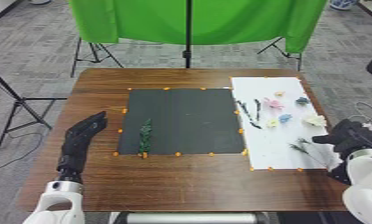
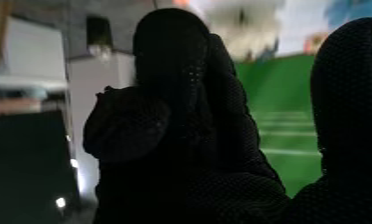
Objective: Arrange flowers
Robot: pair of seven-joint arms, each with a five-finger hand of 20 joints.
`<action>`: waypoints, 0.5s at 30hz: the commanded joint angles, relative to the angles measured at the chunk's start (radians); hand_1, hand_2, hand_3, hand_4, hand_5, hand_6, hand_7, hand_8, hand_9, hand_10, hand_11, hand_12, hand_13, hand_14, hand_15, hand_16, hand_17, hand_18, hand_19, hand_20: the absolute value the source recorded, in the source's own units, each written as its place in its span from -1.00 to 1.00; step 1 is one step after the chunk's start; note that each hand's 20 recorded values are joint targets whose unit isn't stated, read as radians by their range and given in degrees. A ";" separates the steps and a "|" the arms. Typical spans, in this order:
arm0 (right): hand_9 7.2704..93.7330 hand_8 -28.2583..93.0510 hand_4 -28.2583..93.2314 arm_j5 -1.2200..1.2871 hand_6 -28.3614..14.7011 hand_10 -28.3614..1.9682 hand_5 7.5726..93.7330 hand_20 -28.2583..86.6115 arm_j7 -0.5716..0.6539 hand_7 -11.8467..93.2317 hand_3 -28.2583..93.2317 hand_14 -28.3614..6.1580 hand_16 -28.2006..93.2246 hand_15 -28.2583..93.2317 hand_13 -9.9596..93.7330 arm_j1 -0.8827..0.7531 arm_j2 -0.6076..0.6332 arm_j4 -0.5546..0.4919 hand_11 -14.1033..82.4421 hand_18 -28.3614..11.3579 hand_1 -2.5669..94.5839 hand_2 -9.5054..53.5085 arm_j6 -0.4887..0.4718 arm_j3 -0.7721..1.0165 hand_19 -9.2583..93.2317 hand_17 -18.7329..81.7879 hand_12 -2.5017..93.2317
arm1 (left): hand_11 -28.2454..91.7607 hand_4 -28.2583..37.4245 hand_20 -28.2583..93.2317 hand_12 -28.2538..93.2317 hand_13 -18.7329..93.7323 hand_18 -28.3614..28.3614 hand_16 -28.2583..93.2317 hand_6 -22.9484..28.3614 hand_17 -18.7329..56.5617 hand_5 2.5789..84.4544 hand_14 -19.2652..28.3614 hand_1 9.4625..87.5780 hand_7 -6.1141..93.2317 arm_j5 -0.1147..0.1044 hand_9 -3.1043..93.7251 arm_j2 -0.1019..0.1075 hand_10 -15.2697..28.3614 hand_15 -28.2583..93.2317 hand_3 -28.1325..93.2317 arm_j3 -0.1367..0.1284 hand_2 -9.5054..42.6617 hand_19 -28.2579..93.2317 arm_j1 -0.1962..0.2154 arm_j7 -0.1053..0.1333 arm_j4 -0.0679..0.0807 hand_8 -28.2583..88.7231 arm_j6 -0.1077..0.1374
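Brown table (image 1: 165, 185) bears a black sheet (image 1: 191, 120) and white sheet (image 1: 267, 155), green cloth (image 1: 138, 20) beyond; left hand (image 1: 80, 132): fingers straight, together; right hand (image 1: 351, 139): fingers curled, thumb apart.

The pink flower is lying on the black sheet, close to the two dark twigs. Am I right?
Not quite! In the head view, the pink flower is lying on the white sheet, not the black sheet. It is close to the two dark twigs, just as you said.
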 commanded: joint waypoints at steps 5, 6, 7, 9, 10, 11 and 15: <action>0.52 -0.62 -0.89 -0.057 0.09 -0.16 0.42 0.23 -0.027 -0.54 0.44 0.29 -0.04 0.34 0.84 -0.059 -0.031 0.031 -0.33 -0.14 -0.14 -1.00 0.095 -0.046 1.00 0.57 -0.50 | -0.28 -0.74 -0.22 -0.28 -0.12 0.49 -0.47 0.01 -0.48 0.10 0.48 -0.56 -0.66 0.006 -0.05 -0.017 0.26 -0.24 0.56 -0.002 -0.83 -0.44 0.017 -0.020 -0.005 -0.61 0.005; 0.61 -0.64 -0.87 -0.076 0.15 -0.10 0.48 0.24 -0.022 -0.51 0.45 0.34 -0.04 0.34 0.87 -0.050 -0.026 0.041 -0.30 -0.11 -0.04 -1.00 0.129 -0.066 1.00 0.59 -0.51 | -0.28 -0.74 -0.22 -0.28 -0.12 0.49 -0.47 0.01 -0.48 0.10 0.48 -0.56 -0.66 0.007 -0.05 -0.017 0.26 -0.24 0.56 -0.002 -0.83 -0.44 0.018 -0.021 -0.005 -0.61 0.007; 0.66 -0.58 -0.89 -0.097 0.17 -0.05 0.52 0.25 -0.036 -0.50 0.45 0.37 -0.04 0.33 0.89 -0.046 -0.025 0.049 -0.28 -0.10 0.02 -1.00 0.164 -0.078 1.00 0.61 -0.51 | -0.28 -0.74 -0.22 -0.28 -0.12 0.49 -0.47 0.01 -0.48 0.10 0.48 -0.56 -0.66 0.006 -0.05 -0.018 0.26 -0.24 0.56 -0.001 -0.83 -0.44 0.017 -0.022 -0.005 -0.61 0.008; 0.76 -0.40 -0.83 -0.109 0.21 0.01 0.60 0.26 -0.051 -0.49 0.31 0.40 -0.03 0.33 0.92 -0.034 -0.018 0.056 -0.31 -0.07 0.18 -1.00 0.210 -0.097 1.00 0.63 -0.42 | -0.28 -0.74 -0.22 -0.28 -0.12 0.50 -0.47 0.00 -0.48 0.10 0.49 -0.56 -0.66 0.005 -0.05 -0.019 0.26 -0.24 0.56 -0.002 -0.82 -0.44 0.021 -0.020 -0.007 -0.61 0.009; 0.82 -0.35 -0.81 -0.115 0.24 0.06 0.65 0.27 -0.057 -0.48 0.28 0.43 -0.02 0.33 0.94 -0.034 -0.017 0.055 -0.34 -0.05 0.25 -1.00 0.227 -0.099 1.00 0.65 -0.34 | -0.28 -0.74 -0.22 -0.28 -0.12 0.49 -0.47 0.00 -0.48 0.10 0.49 -0.56 -0.66 0.006 -0.05 -0.018 0.26 -0.23 0.56 -0.001 -0.83 -0.44 0.020 -0.021 -0.006 -0.61 0.008; 0.90 -0.32 -0.81 -0.118 0.27 0.14 0.71 0.27 -0.067 -0.46 0.31 0.45 -0.02 0.32 0.97 -0.032 -0.015 0.053 -0.37 -0.04 0.29 -1.00 0.241 -0.101 1.00 0.68 -0.27 | -0.28 -0.74 -0.22 -0.28 -0.12 0.49 -0.47 0.00 -0.48 0.10 0.49 -0.56 -0.66 0.004 -0.05 -0.017 0.26 -0.23 0.56 -0.001 -0.83 -0.44 0.021 -0.023 -0.007 -0.61 0.008; 0.95 -0.29 -0.82 -0.093 0.31 0.17 0.76 0.28 -0.073 -0.43 0.33 0.49 -0.01 0.32 0.99 -0.035 -0.022 -0.003 -0.33 -0.01 0.33 -1.00 0.274 -0.084 1.00 0.71 -0.26 | -0.28 -0.74 -0.22 -0.28 -0.12 0.49 -0.47 0.01 -0.48 0.10 0.49 -0.56 -0.66 0.005 -0.04 -0.018 0.26 -0.24 0.56 0.000 -0.82 -0.44 0.021 -0.023 -0.007 -0.61 0.004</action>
